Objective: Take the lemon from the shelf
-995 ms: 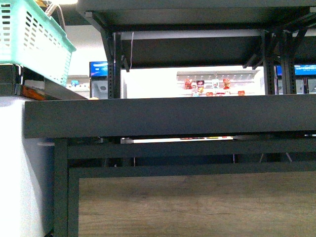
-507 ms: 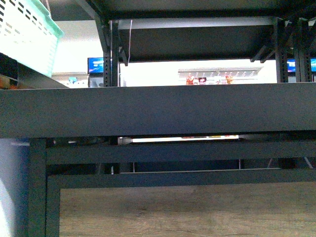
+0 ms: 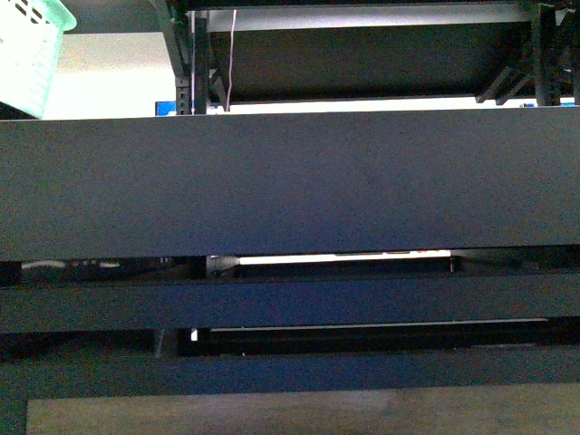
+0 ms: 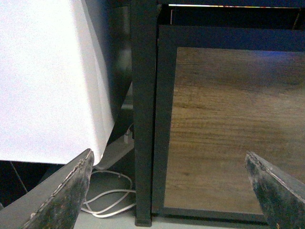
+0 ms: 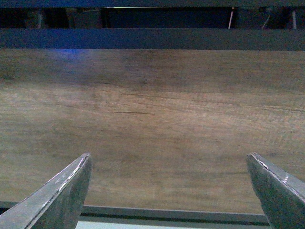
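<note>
Now closer, shelf (image 3: 290, 181) lip fills more view, green basket (image 3: 27, 54) nearly gone.

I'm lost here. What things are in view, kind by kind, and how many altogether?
Black shelf: 1
Green basket: 1
Wooden panel: 1
White cable: 1
White object beside shelf: 1
Grippers: 2, left gripper and right gripper, both open
Lemons: 0
Total: 7

Front view sits close against the shelf (image 3: 290, 181); both wrist views face its wood panel (image 5: 152, 119) nearby
</note>
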Tool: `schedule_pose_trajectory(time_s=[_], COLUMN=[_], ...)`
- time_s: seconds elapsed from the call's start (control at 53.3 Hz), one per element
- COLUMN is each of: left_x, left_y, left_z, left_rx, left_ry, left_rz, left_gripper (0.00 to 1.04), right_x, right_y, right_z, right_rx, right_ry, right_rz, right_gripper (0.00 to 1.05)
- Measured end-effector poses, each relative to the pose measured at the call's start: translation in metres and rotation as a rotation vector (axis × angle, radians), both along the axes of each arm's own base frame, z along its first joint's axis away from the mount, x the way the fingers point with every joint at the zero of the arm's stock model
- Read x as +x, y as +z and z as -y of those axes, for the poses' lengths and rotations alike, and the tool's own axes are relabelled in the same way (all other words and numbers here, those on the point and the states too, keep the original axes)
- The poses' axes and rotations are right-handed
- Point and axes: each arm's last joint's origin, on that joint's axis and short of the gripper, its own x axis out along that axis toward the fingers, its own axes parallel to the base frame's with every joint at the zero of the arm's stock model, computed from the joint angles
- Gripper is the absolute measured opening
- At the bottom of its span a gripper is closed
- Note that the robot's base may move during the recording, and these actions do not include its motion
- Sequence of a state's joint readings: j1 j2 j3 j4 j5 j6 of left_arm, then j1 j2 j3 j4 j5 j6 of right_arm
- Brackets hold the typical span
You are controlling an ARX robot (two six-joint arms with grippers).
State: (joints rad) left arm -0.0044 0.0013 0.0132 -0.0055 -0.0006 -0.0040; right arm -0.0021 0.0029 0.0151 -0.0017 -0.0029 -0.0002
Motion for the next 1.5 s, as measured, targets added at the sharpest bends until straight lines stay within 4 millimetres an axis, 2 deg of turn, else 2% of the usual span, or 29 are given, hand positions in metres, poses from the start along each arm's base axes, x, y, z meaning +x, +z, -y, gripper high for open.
schedule_pose_trajectory(time_s=[1.502], left_x=[0.0], left_y=[0.0], left_z=[0.0], left_rx=[0.0], left_ry=[-0.001], left_rz=[0.0], left_gripper=[0.97], right_x=[0.0], right_y=[0.0001], right_z=[0.0001], right_rx=[0.0], right_ry=[-0.002], right_rz=[0.0], right_gripper=[0.97])
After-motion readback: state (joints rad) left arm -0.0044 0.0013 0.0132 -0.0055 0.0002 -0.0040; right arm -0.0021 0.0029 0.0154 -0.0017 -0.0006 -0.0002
